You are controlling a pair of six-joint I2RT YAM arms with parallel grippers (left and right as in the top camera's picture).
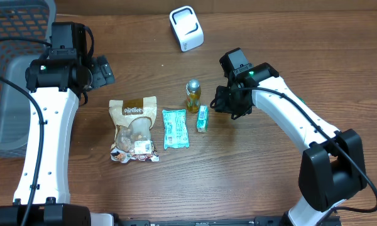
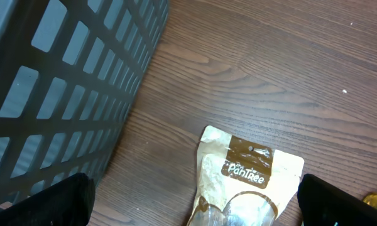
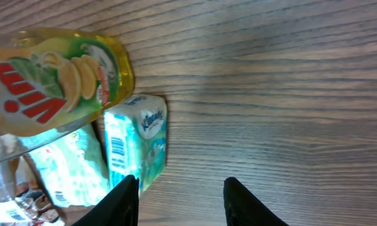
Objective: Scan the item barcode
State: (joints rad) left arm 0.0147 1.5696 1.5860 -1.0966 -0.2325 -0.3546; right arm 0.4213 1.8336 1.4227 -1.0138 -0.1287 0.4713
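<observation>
Four items lie mid-table: a tan Pantree snack bag [image 1: 134, 129] [image 2: 248, 179], a teal packet [image 1: 174, 128] [image 3: 69, 169], a small Kleenex tissue pack [image 1: 203, 118] [image 3: 138, 141] and a yellow dish-soap bottle [image 1: 193, 95] [image 3: 56, 78]. The tissue pack's side shows a barcode [image 3: 116, 150]. A white scanner [image 1: 186, 28] stands at the back. My right gripper [image 1: 223, 100] [image 3: 179, 182] is open just right of the tissue pack, with bare wood between its fingers and its left finger close beside the pack. My left gripper [image 1: 103, 70] [image 2: 195, 199] is wide open above the snack bag's top end, holding nothing.
A dark grey mesh basket [image 1: 12, 69] [image 2: 63, 81] fills the far left, close to the left arm. The snack bag's lower end is crumpled, with a label on it. Bare wooden table [image 1: 270, 182] stretches to the right and front.
</observation>
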